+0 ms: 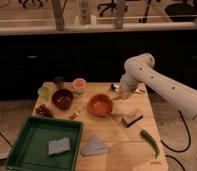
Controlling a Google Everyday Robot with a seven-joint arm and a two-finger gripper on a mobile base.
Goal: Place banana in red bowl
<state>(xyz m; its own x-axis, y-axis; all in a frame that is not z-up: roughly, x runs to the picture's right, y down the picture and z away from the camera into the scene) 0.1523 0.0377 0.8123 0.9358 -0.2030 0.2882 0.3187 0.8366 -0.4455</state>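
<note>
Here, my gripper (119,94): right of centre in the frame, at the end of my white arm (159,84), which comes in from the right edge. It hangs low over the table, just off the upper right rim of the red bowl.
Fingers: together, clamped on the banana.
Banana (116,96): a small pale-yellow piece at my fingertips, off the table top, beside the red bowl and not in it.
Red bowl (100,105): round and shallow, in the middle of the wooden table (112,132).
Maroon bowl (62,98): left of the red bowl, well apart from it.
Spoon-like utensil (78,112): lying slantwise between the two bowls.
Small cup with orange filling (79,83): at the table's far edge, above the maroon bowl.
Green tray (42,131): lower left, with a grey sponge (59,146) lying in it.
Grey cloth (94,146): just right of the tray.
Green chili pepper (150,142): lower right of the table.
Block-shaped brush (132,117): between the red bowl and the pepper.
</note>
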